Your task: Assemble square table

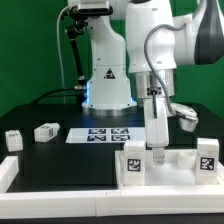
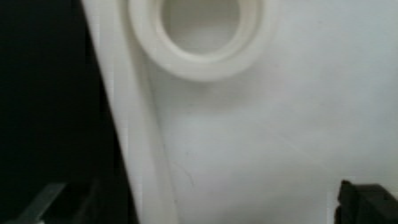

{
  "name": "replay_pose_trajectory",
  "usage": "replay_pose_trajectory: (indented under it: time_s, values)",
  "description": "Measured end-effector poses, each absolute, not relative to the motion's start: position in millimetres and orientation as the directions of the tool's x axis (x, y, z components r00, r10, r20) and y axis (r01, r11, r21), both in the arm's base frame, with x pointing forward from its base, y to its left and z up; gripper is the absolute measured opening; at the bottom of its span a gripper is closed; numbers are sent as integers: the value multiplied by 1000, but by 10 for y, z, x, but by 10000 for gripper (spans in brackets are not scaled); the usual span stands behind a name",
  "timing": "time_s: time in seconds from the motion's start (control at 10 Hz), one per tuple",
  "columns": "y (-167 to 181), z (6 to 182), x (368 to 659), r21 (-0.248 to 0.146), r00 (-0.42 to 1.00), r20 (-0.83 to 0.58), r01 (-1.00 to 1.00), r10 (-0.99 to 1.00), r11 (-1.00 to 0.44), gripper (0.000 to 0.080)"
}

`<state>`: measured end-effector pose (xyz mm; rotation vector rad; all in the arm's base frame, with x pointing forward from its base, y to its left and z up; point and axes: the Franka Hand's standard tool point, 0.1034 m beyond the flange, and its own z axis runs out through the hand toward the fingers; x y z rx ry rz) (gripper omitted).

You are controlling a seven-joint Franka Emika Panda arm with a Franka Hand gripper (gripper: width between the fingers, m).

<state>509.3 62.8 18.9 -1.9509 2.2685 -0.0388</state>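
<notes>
The square table's white panel (image 1: 170,165) lies at the front on the exterior view's right, with black-and-white tags (image 1: 133,161) on the edge facing the camera. My gripper (image 1: 156,151) is lowered right onto the panel near its left part. In the wrist view the panel (image 2: 267,130) fills the picture, with a round socket hole (image 2: 196,35) in it. My gripper (image 2: 205,205) is open; one dark fingertip (image 2: 368,200) is over the panel, the other over the black table beside its edge. Nothing is held. Tagged white legs lie loose: two to the left (image 1: 44,130) (image 1: 12,140), one to the right (image 1: 186,116).
The marker board (image 1: 105,133) lies flat in the middle before the robot base (image 1: 105,85). A plain white bar (image 1: 60,173) runs along the front edge, turning up at the left corner. The table cover is black.
</notes>
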Motion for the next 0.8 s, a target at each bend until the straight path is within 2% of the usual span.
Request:
replay_pose_trajectory:
  time_s: [0.4,0.5,0.6,0.8]
  values:
    - [652,184,5086,-116,-136,-95,-982,-986,146,649]
    - [643,183,5087,-119,-100,-91,-987,-991,111,649]
    - [578,175,5081,-128,52,-74,-991,-996,-42,649]
    - [488,112,5014,-106,136,-72,-986,-988,-128,649]
